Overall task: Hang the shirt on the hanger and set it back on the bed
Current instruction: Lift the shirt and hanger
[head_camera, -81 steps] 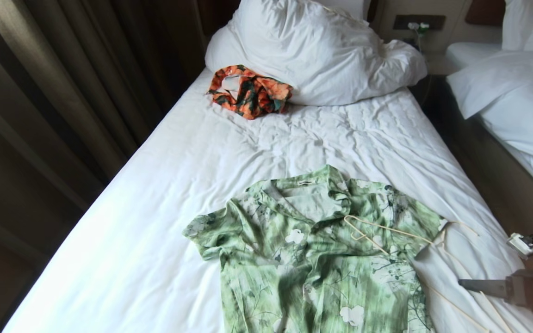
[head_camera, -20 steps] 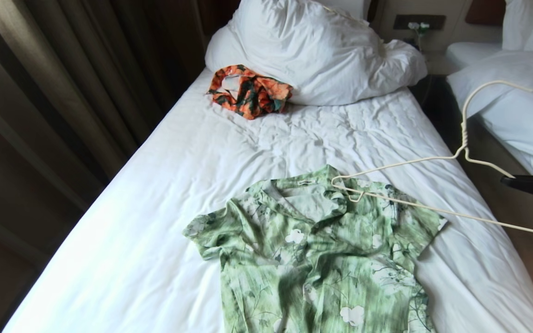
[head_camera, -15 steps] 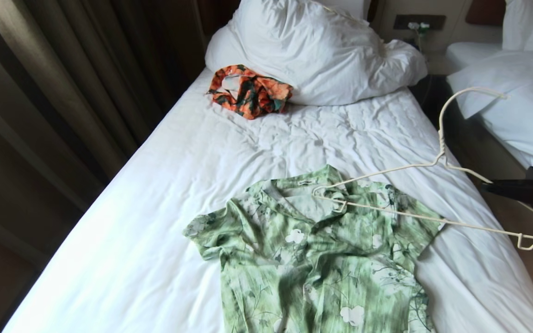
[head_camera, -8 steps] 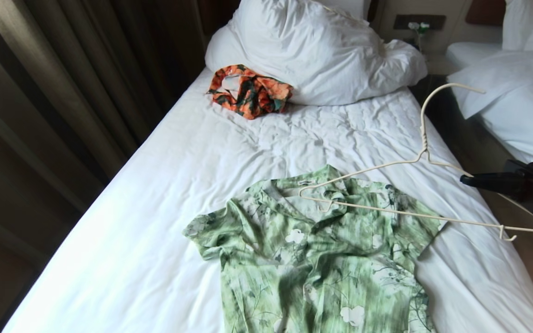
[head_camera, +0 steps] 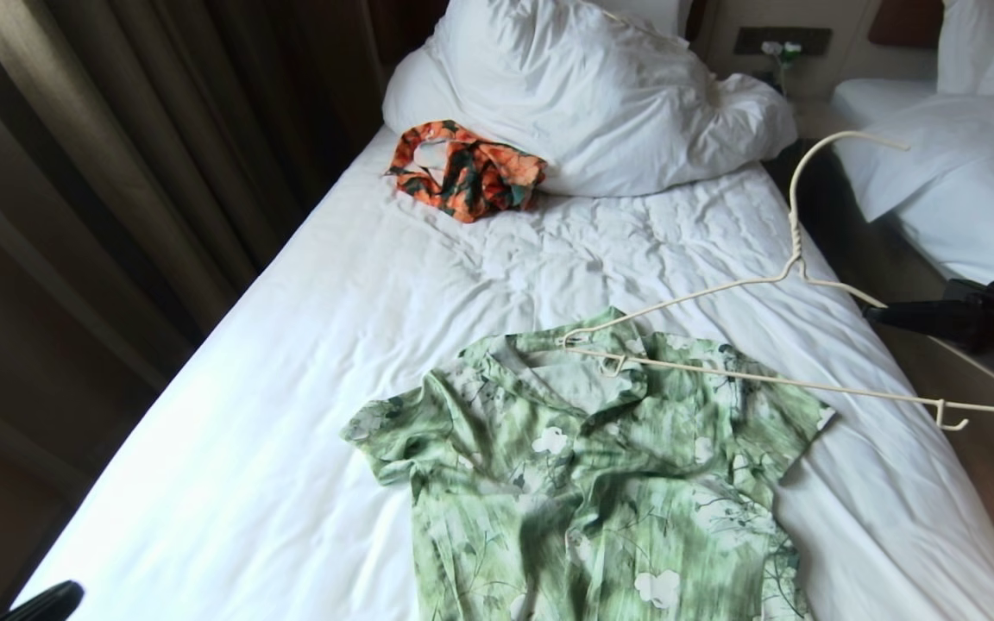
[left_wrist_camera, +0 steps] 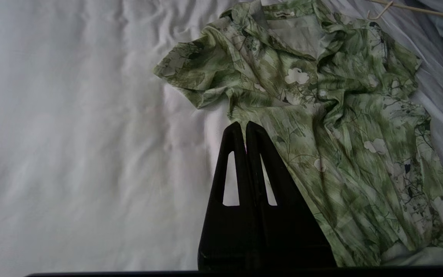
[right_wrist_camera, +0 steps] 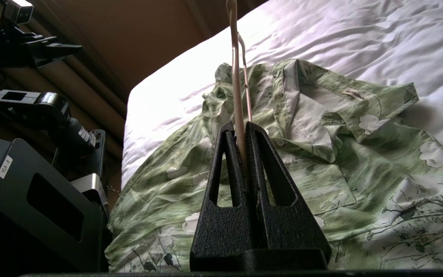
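Observation:
The light green floral shirt lies flat, front up, on the white bed, with its collar toward the pillow. My right gripper reaches in from the right edge, shut on the cream wire hanger. It holds the hanger in the air, with the hook pointing up and one end over the shirt's collar. The right wrist view shows the hanger pinched between the fingers, with the right gripper above the shirt. My left gripper is shut and empty, hovering beside the shirt; the left gripper peeks in at the lower left.
A big white pillow lies at the head of the bed with an orange-and-dark-green garment beside it. Dark curtains hang along the left side. A second white bed stands to the right across a narrow floor gap.
My right gripper picked the hanger up off the bed and has carried it leftward, so its end now lies over the collar. The left gripper has risen into the head view.

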Tool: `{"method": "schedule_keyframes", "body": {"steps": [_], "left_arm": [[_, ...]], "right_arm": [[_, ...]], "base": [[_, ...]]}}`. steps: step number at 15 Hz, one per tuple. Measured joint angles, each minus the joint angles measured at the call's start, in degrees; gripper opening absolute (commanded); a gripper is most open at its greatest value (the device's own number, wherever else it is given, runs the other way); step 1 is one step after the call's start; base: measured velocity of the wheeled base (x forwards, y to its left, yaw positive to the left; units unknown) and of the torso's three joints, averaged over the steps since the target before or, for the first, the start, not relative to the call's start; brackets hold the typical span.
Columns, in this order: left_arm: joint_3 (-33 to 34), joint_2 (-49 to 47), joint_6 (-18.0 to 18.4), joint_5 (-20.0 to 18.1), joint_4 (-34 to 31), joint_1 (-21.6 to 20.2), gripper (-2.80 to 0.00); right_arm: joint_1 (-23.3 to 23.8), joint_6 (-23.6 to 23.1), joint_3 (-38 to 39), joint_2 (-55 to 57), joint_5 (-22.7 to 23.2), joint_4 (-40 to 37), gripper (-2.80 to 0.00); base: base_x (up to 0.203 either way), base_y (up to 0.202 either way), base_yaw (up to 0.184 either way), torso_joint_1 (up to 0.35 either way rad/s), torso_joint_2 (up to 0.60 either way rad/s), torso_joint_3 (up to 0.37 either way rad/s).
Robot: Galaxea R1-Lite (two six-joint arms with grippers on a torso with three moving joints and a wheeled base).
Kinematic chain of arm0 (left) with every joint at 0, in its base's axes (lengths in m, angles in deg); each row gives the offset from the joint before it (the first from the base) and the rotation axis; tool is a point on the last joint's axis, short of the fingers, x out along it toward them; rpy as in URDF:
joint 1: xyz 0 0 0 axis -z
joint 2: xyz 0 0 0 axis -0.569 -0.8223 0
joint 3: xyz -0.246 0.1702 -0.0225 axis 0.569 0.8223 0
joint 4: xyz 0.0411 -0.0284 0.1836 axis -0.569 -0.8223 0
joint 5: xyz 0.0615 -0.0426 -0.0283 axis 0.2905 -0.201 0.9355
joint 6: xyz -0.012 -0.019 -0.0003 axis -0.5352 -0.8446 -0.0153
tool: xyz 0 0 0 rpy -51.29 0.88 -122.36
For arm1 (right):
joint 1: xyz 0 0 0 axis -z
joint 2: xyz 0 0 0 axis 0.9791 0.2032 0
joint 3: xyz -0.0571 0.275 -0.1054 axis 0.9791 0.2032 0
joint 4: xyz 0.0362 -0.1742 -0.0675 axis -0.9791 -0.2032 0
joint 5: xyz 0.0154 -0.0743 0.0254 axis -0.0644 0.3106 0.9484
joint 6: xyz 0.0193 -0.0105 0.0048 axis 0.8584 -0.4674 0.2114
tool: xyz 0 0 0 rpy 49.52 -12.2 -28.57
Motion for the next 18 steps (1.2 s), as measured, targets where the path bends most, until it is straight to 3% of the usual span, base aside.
{"method": "schedule_keyframes", "body": {"steps": [5, 8, 10, 12, 16, 17, 18], "left_arm": [[-4.2, -31.1, -3.6, -8.6, 13.8, 6.6, -2.8], [-9.5, -51.7, -5.6, -10.5, 24.8, 11.8, -2.8], [-17.8, -63.8, -7.4, -10.2, 30.1, 15.3, -2.8], [-26.9, -73.0, -8.6, -9.1, 31.3, 18.1, -2.8], [-41.2, -85.7, -10.1, -6.6, 27.6, 22.4, -2.8], [-43.3, -88.1, -10.3, -5.8, 27.4, 23.0, 0.0], [-45.3, -90.3, -10.3, -4.7, 27.4, 23.3, 0.0]], "right_arm": [[2.5, 3.5, -3.0, 0.2, 0.0, 0.1, -2.8], [5.0, 6.7, -5.2, 0.4, 0.0, 0.2, -2.8], [6.4, 7.0, -5.7, 0.7, 0.0, 0.3, -2.8], [7.2, 7.0, -6.0, 1.3, 0.0, 0.4, -2.8], [7.5, 7.0, -6.0, 2.0, 0.0, 0.4, -2.8], [7.5, 7.0, -6.0, 2.0, 0.0, 0.4, -2.8], [7.5, 7.0, -6.0, 2.0, 0.0, 0.4, -2.8]], "base": [[0.0, 0.0, 0.0, 0.0, 0.0, 0.0], [0.0, 0.0, 0.0, 0.0, 0.0, 0.0], [0.0, 0.0, 0.0, 0.0, 0.0, 0.0], [0.0, 0.0, 0.0, 0.0, 0.0, 0.0], [0.0, 0.0, 0.0, 0.0, 0.0, 0.0], [0.0, 0.0, 0.0, 0.0, 0.0, 0.0], [0.0, 0.0, 0.0, 0.0, 0.0, 0.0]]}}
